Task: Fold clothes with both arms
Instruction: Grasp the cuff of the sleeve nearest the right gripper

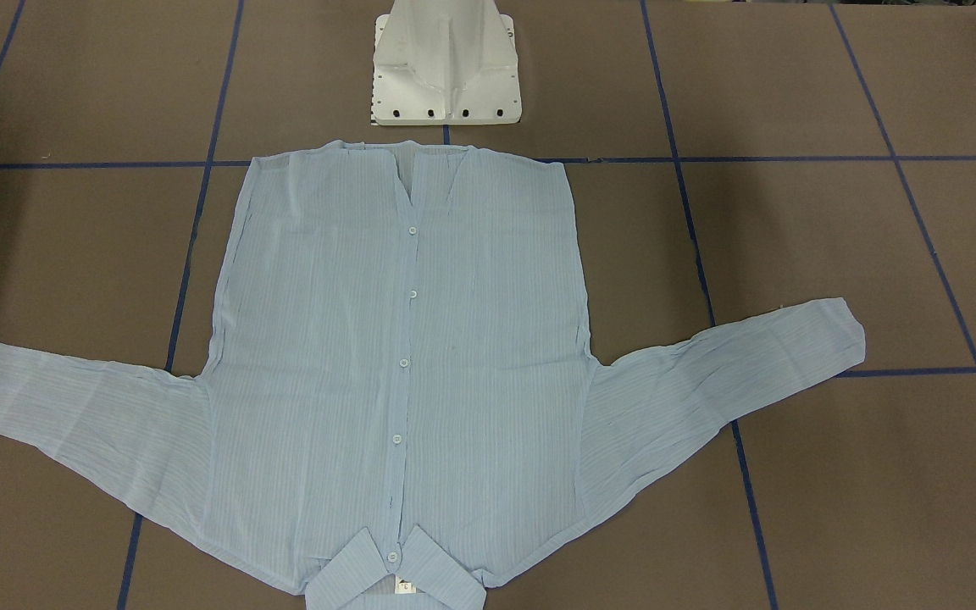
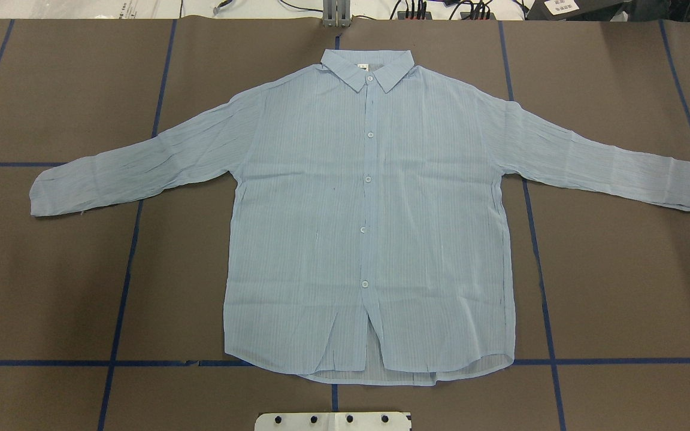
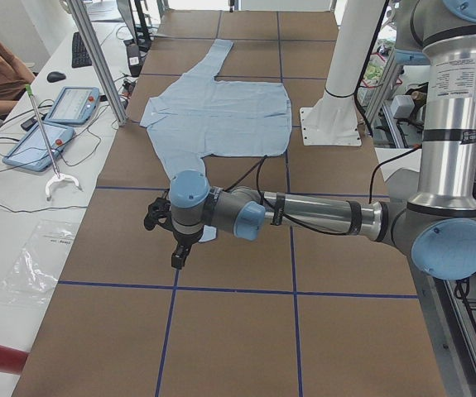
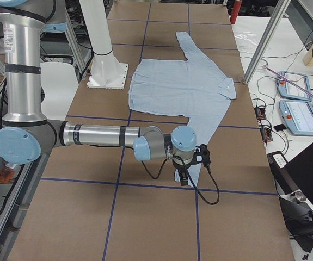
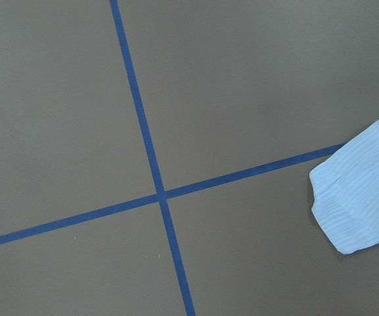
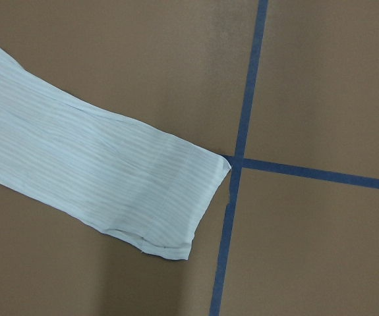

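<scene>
**A:** Looking from overhead, why is the shirt (image 2: 369, 227) laid out like that?

**B:** It lies flat and buttoned on the table (image 2: 51, 299), with the collar (image 2: 366, 67) at twelve o'clock and the hem (image 2: 381, 374) at six. The sleeves are spread toward nine and three, which I judge gives each arm its own sleeve.

**A:** And the grippers?

**B:** The left gripper (image 3: 177, 258) hangs near the nine o'clock cuff (image 2: 45, 194). The right gripper (image 4: 184, 178) hangs near the three o'clock cuff (image 2: 689, 187). Both cuffs lie free in the wrist views. Only the side views show the grippers, so I cannot tell whether they are wide or narrow. Folding looks not yet begun.
</scene>
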Robot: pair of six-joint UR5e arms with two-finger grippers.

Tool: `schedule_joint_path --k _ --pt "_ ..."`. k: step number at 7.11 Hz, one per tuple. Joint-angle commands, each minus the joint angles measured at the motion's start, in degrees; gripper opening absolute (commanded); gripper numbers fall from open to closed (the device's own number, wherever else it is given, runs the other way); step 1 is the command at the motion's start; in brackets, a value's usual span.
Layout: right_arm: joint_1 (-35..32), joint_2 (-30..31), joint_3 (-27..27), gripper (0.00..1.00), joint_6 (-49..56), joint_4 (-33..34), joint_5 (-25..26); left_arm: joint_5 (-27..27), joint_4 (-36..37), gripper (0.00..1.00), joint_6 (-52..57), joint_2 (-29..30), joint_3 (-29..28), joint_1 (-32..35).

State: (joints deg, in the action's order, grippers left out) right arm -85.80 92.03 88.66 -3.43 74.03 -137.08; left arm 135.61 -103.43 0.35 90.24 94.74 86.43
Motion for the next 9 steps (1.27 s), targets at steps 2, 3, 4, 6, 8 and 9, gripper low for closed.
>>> schedule_joint_path --k 2,3,4,6,8,9 --pt "9.0 -3.9 -11.1 1.00 -14.5 -18.8 2.5 0.2 -2.6 1.00 0.0 0.3 -1.5 0.0" --pt "10.2 -5.4 -14.5 1.00 -14.8 -21.2 2.7 0.0 -4.0 1.00 -0.1 0.3 -2.4 0.0" --pt "10.4 -5.8 -17.0 1.00 -14.8 -21.3 2.7 0.0 -4.0 1.00 -0.1 0.3 -2.5 0.0" --pt "11.9 -8.1 -20.8 0.98 -14.8 -21.2 2.7 0.1 -4.0 1.00 0.1 0.3 -2.4 0.0" --pt "12.8 -8.3 -21.3 0.92 -14.9 -21.0 2.6 0.1 -4.5 1.00 0.4 0.2 -2.3 0.0" --pt "12.8 -8.3 -21.3 0.87 -15.4 -20.9 2.5 0.1 -6.6 1.00 0.3 -0.2 -2.6 0.0"
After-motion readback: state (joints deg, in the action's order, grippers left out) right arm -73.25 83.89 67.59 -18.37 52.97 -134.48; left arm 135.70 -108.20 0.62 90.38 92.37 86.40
